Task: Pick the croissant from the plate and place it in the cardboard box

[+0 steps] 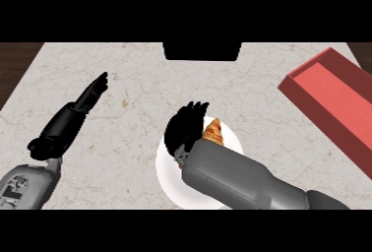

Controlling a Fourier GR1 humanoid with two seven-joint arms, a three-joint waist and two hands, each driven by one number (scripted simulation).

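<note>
A white plate lies on the counter near the front, at the middle. On it the golden-brown croissant shows as a narrow strip. My right hand hovers over the plate's far part, right beside and partly over the croissant. Its fingers stretch forward, only slightly bent, and hide most of the pastry. I cannot tell whether the hand touches it. The box is a long, red, open-topped box at the right edge, lying at an angle. My left hand rests open at the left, fingers straight and pointing away, holding nothing.
A black block stands at the counter's far edge, in the middle. Bare marbled counter lies between the two hands and between the plate and the box. Dark wood shows past the counter's far corners.
</note>
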